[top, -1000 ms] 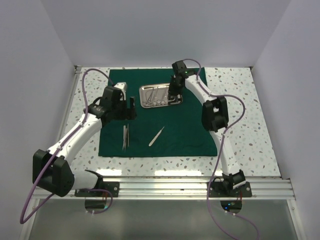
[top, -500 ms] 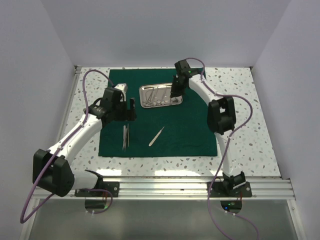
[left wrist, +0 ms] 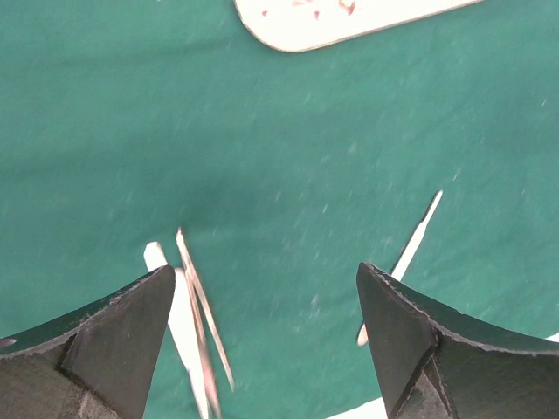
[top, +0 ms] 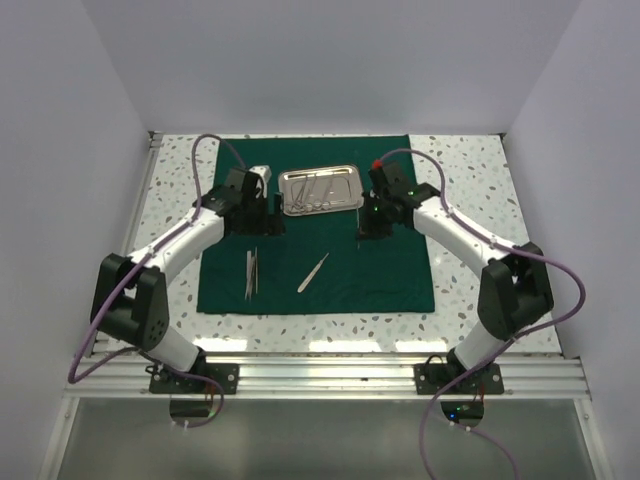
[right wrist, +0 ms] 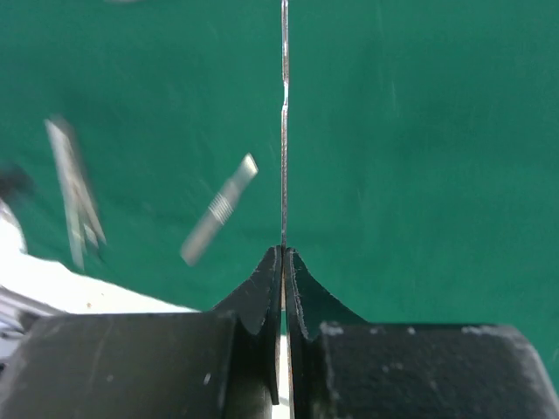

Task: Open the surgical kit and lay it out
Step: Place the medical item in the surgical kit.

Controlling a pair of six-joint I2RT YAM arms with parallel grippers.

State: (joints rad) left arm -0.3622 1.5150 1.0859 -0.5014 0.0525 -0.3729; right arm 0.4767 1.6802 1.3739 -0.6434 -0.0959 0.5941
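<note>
Right end effector [right wrist: 283, 253] is clamped tight on a thin steel instrument [right wrist: 284, 113], which shows edge-on, so I can't tell which tool it is. A second ago that arm was working over the tray [left wrist: 297, 30]; now it has swung off to the tray's right and hangs above bare green cloth [top: 385, 275], probably looking for its own free spot in the layout. The cloth lies spread flat on the surface [top: 480, 200], tray at the far side with more pieces still inside. Already set out near the front: the tweezers [top: 250, 272] and, just beside them, a slim silver tool [top: 313, 271], lying close together, almost touching. Left end effector [left wrist: 264, 272] is spread wide and empty; it has shifted closer to the tray's left end, above those two.
</note>
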